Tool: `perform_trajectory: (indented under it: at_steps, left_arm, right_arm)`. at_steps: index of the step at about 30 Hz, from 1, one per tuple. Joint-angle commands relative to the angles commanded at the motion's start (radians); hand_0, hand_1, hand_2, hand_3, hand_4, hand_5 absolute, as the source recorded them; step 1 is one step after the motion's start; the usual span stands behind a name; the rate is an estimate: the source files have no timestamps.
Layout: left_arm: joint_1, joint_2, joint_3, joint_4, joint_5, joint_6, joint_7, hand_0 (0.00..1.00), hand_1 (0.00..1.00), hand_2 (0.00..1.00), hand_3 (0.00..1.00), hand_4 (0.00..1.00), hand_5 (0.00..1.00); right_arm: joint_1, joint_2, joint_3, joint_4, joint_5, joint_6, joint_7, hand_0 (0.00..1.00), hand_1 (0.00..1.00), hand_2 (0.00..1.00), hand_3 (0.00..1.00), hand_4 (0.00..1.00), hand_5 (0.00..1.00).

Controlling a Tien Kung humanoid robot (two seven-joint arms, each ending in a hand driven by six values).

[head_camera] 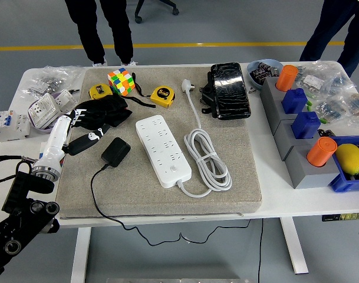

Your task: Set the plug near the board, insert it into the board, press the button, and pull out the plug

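Observation:
A white power strip (pixel 162 150) lies diagonally in the middle of the grey mat (pixel 244 183), with its button (pixel 175 169) near the front end. Its white cord (pixel 207 162) is coiled to the right and ends in a white plug (pixel 187 86) at the back. A black adapter plug (pixel 115 151) lies on the mat just left of the strip, not touching it. The adapter's black cable (pixel 95 194) runs off the mat's front edge. My left arm (pixel 23 209) shows at the lower left corner, with its hand low over the mat, close to the adapter plug.
A black glove (pixel 102 112) lies left of the adapter. A colour cube (pixel 121 81), two yellow tape measures (pixel 162 94) and a black wrapped box (pixel 229 89) sit behind. Grey blocks (pixel 297 159) with orange and blue pieces stand at the right. People stand at the far side.

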Motion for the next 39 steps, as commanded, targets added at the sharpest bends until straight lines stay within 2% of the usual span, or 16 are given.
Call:
perform_trajectory:
  at_steps: [4, 13, 14, 19, 21, 37, 38, 39]
  left_arm:
    - [-0.006, 0.002, 0.011, 0.0, 0.029, -0.007, 0.021, 0.757, 0.75, 0.767, 0.758, 0.998, 0.596]
    - [-0.026, 0.004, 0.066, 0.006, 0.18, -0.019, 0.091, 0.755, 0.749, 0.764, 0.76, 0.998, 0.568]
    - [-0.027, 0.004, 0.072, 0.007, 0.199, -0.02, 0.098, 0.742, 0.732, 0.748, 0.751, 0.998, 0.534]
    - [-0.032, 0.001, 0.102, 0.023, 0.265, -0.019, 0.134, 0.742, 0.732, 0.748, 0.751, 0.998, 0.534]
    - [-0.034, 0.001, 0.111, 0.031, 0.283, -0.02, 0.147, 0.716, 0.706, 0.717, 0.743, 0.998, 0.5]
    - [-0.073, -0.008, 0.183, 0.087, 0.284, -0.015, 0.183, 0.702, 0.661, 0.691, 0.739, 0.998, 0.498]
    - [-0.075, -0.009, 0.185, 0.089, 0.282, -0.015, 0.184, 0.659, 0.634, 0.665, 0.728, 0.998, 0.486]
    - [-0.077, -0.01, 0.186, 0.091, 0.281, -0.015, 0.185, 0.659, 0.634, 0.665, 0.728, 0.998, 0.486]
  right_arm:
    - [-0.001, 0.0, -0.001, 0.0, 0.0, 0.0, 0.0, 0.572, 0.65, 0.635, 0.541, 0.923, 0.49]
    - [0.0, -0.002, 0.002, 0.0, 0.0, 0.0, 0.001, 0.574, 0.649, 0.633, 0.541, 0.923, 0.488]
    - [0.0, -0.002, 0.002, 0.0, 0.0, 0.0, 0.001, 0.573, 0.649, 0.633, 0.541, 0.923, 0.489]
    - [0.0, -0.001, 0.003, 0.0, -0.001, 0.0, 0.001, 0.573, 0.649, 0.633, 0.541, 0.923, 0.489]
    - [0.0, -0.002, 0.002, 0.001, -0.001, 0.0, 0.002, 0.572, 0.649, 0.633, 0.541, 0.924, 0.488]
    - [0.002, -0.003, 0.003, 0.002, 0.0, -0.002, 0.006, 0.573, 0.648, 0.632, 0.541, 0.924, 0.489]
    - [0.001, -0.003, 0.003, 0.002, 0.0, -0.003, 0.007, 0.569, 0.648, 0.631, 0.54, 0.924, 0.489]
    - [0.001, -0.004, 0.003, 0.002, 0.0, -0.003, 0.007, 0.569, 0.648, 0.631, 0.54, 0.924, 0.489]
